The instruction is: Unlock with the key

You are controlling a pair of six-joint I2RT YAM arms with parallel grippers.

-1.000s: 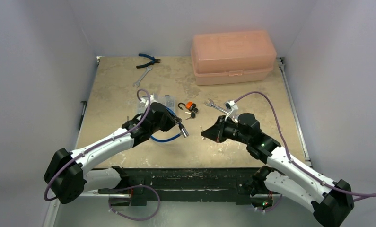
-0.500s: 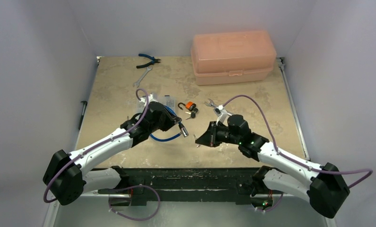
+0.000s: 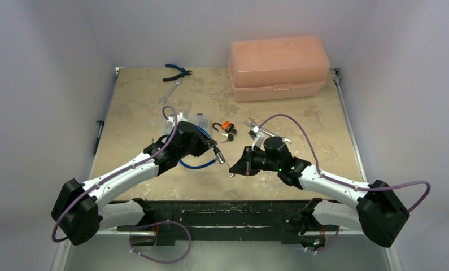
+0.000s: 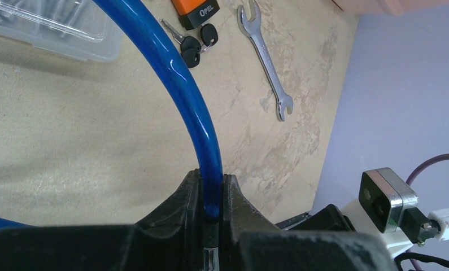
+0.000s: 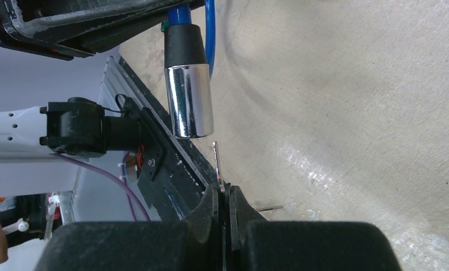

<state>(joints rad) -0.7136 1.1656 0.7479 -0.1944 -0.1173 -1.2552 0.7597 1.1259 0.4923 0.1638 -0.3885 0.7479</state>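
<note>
Two small black-headed keys (image 3: 230, 134) lie on the table beside the orange padlock (image 3: 226, 126), held by neither gripper; they also show in the left wrist view (image 4: 191, 52) below the padlock (image 4: 195, 7). My left gripper (image 3: 209, 146) (image 4: 210, 183) is shut on a blue cable lock (image 4: 177, 79) and holds its chrome cylinder end (image 3: 218, 156) (image 5: 191, 107) off the table. My right gripper (image 3: 234, 168) (image 5: 223, 192) is shut on a bare silver key (image 5: 217, 161), whose tip points up just below and right of the cylinder; a second silver key hangs beside it.
A pink toolbox (image 3: 278, 68) stands at the back right. Blue pliers (image 3: 177, 70) and a wrench (image 3: 169, 92) lie at the back left. A clear plastic case (image 3: 191, 120) lies behind my left gripper. Another wrench (image 4: 267, 62) lies right of the padlock.
My right gripper has moved left with the silver key, closing on the chrome cylinder. My left gripper has barely moved.
</note>
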